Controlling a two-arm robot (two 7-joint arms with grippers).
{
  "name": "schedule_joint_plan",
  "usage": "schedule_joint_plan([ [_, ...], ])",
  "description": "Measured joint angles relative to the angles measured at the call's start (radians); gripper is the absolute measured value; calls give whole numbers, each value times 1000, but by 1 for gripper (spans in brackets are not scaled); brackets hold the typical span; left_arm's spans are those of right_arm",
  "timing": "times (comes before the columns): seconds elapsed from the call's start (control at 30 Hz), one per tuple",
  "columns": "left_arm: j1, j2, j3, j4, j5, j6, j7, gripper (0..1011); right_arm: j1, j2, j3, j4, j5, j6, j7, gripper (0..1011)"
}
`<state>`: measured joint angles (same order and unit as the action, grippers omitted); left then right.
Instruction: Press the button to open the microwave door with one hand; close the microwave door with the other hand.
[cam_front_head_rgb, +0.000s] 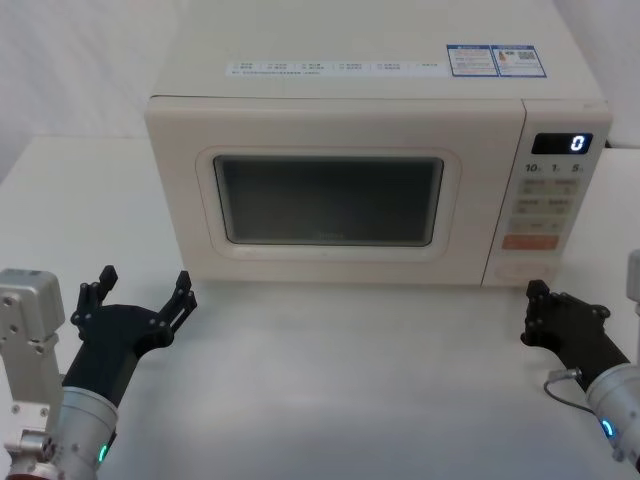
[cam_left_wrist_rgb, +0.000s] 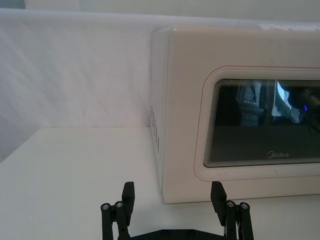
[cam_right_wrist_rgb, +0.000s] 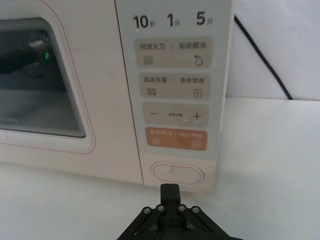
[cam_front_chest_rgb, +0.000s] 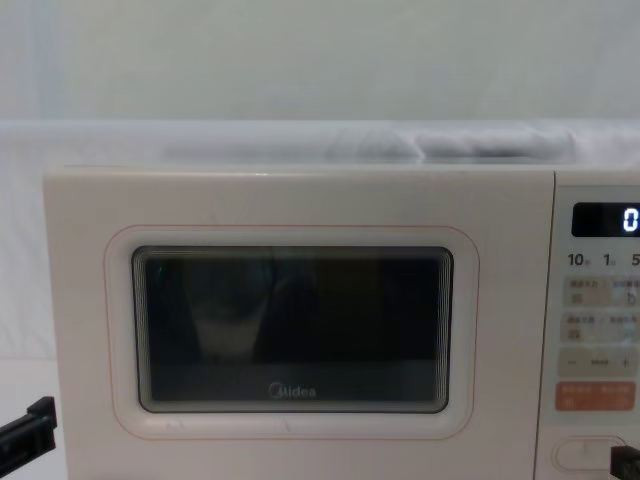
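**Door shut, button not yet pressed**

Head view: microwave door (cam_front_head_rgb: 328, 200) closed; your left pincer (cam_front_head_rgb: 140, 300) spread open near its lower left corner.

Right wrist view: right pincer (cam_right_wrist_rgb: 170, 191) closed, tip just before the button (cam_right_wrist_rgb: 177, 174). Push straight in next.

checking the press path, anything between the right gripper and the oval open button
Nothing: in the right wrist view, only bare white table separates the shut right gripper from the button.
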<state>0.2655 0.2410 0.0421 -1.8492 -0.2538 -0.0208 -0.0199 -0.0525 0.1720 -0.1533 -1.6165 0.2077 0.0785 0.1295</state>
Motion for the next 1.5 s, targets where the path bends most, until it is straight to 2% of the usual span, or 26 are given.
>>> schedule_joint_plan([
  [0.23,0,0,0,0,0,0,0,1001,46,-11,-13,63,-35,-11,1,0],
  [0.57,0,0,0,0,0,0,0,1001,97,-47,-26,136,-82,-49,-7,0],
  [0.93,0,0,0,0,0,0,0,1001,104,-78,-3,168,-83,-77,-16,0],
  [1.5,0,0,0,0,0,0,0,1001,100,-101,22,175,-66,-76,-17,0],
])
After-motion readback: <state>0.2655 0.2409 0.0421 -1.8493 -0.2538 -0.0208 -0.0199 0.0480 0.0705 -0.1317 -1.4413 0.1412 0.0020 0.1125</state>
